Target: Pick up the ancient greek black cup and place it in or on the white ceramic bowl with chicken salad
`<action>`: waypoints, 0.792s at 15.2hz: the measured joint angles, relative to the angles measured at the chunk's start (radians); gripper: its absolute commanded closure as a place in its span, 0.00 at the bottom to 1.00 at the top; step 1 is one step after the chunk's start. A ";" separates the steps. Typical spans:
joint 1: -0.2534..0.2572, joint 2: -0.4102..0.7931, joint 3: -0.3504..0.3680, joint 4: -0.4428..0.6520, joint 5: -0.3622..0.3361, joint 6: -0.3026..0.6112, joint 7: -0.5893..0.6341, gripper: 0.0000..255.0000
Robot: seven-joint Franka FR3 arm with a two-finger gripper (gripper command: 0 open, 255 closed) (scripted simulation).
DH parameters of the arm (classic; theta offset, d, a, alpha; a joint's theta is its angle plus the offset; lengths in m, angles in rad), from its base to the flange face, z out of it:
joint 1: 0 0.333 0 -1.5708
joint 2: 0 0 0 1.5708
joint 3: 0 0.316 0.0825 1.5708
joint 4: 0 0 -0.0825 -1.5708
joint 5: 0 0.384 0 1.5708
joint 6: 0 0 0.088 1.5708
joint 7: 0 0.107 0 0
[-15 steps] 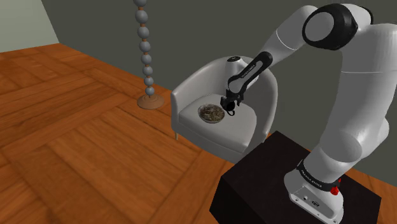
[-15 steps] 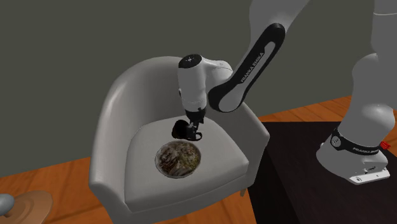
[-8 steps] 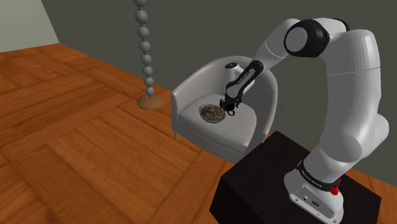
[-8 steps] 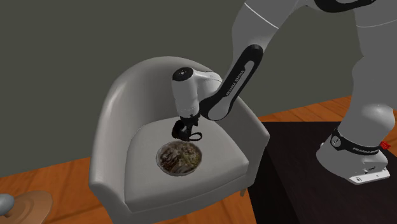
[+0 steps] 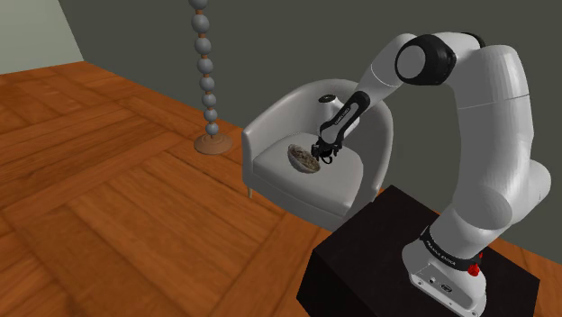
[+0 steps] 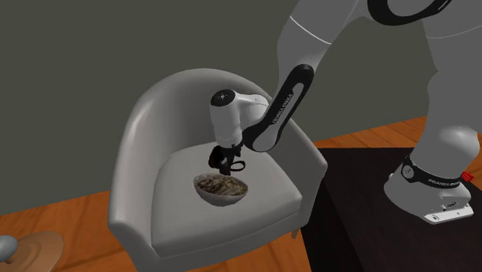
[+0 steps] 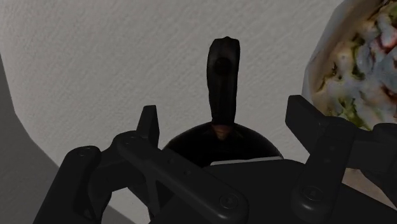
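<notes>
Grasp step, I'd say: the gripper (image 7: pixel 224 118) has its jaws spread wide, with the black cup (image 7: pixel 218 145) between them, handle poking out ahead. The salad bowl (image 6: pixel 222 199) sits just beyond one fingertip. Next up, likely: close on the cup and lift it.

A pale armchair (image 5: pixel 270 133) stands on a wooden floor (image 5: pixel 108 207) near a beaded pole (image 5: pixel 208 83).

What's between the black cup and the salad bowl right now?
One gripper finger, over the white seat cushion: the wrist view shows it between the black cup and the salad bowl.
</notes>
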 measured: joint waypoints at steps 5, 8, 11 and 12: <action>0.001 -0.004 0.001 0.001 0.001 0.002 0.000 1.00; 0.002 0.000 0.001 -0.001 0.000 0.002 0.001 1.00; 0.002 0.000 0.002 0.000 0.000 0.002 0.001 1.00; 0.003 0.001 0.001 0.000 0.000 0.002 0.002 1.00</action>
